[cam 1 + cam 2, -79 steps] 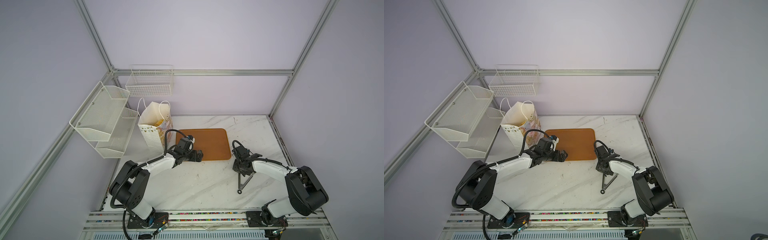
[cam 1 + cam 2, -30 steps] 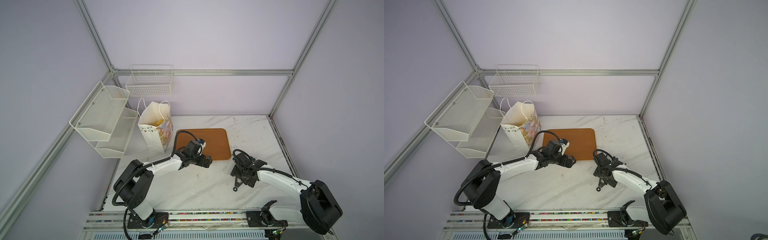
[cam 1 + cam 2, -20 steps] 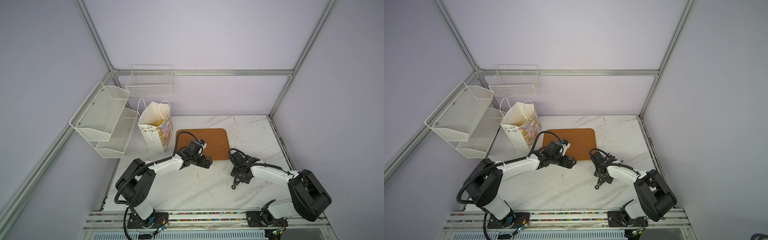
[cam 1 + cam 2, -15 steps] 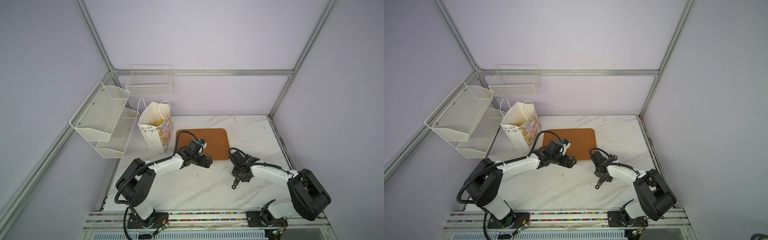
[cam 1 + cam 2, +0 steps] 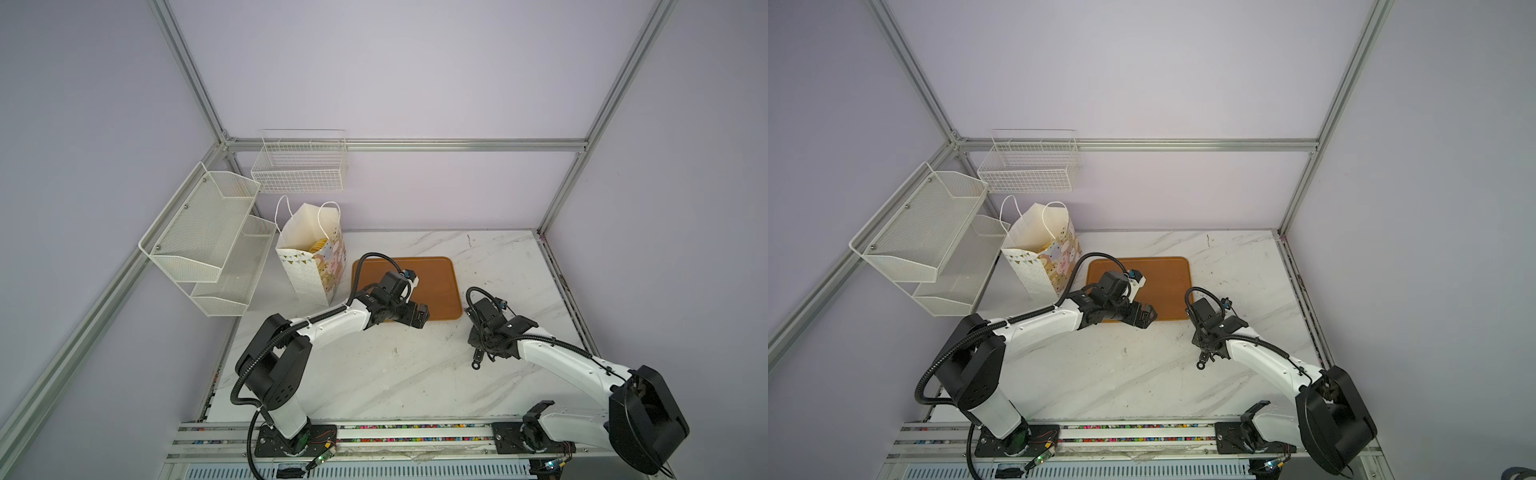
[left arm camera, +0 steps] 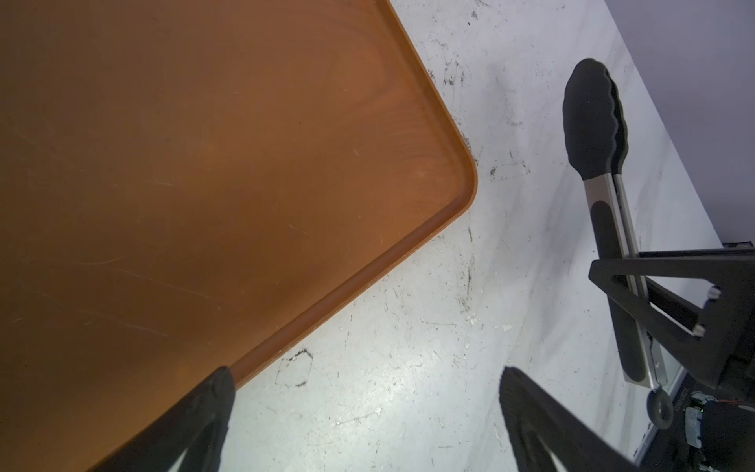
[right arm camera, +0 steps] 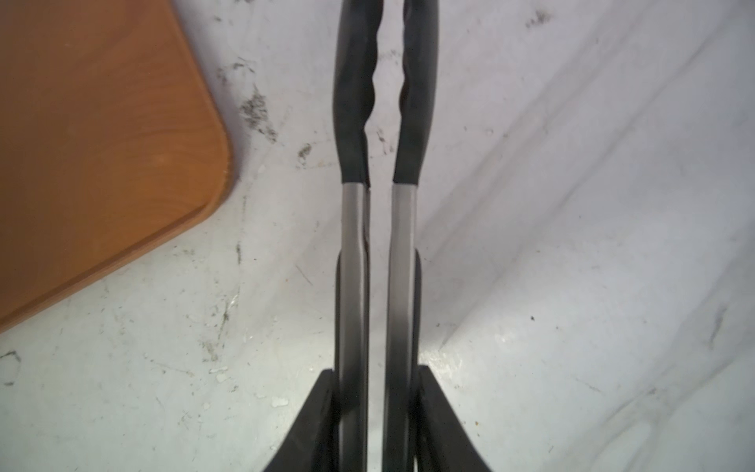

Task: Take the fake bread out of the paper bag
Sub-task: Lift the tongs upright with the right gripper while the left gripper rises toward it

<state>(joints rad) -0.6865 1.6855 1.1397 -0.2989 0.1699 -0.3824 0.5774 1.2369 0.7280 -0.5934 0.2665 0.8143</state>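
Note:
The white paper bag (image 5: 312, 270) (image 5: 1034, 270) stands upright at the back left, and golden fake bread (image 5: 319, 245) shows in its open top. My left gripper (image 5: 417, 316) (image 5: 1144, 316) (image 6: 367, 380) is open and empty, low over the near edge of the orange-brown tray (image 5: 440, 282) (image 6: 204, 163). To the tray's right, my right gripper (image 5: 484, 347) (image 7: 378, 376) is shut on black-tipped metal tongs (image 7: 355, 224) (image 6: 592, 122), whose two arms are pressed nearly together. The tongs' ring end (image 5: 475, 365) (image 5: 1200, 365) sticks out toward the table's front.
White mesh shelves (image 5: 208, 241) hang on the left wall beside the bag, and a white wire basket (image 5: 299, 166) hangs on the back wall above it. The marble table's right edge (image 5: 561, 282) runs along a metal post frame.
My right gripper has closed on the tongs and squeezed their arms together, after shifting slightly toward the tray. The left gripper has stayed open at the tray's near edge.

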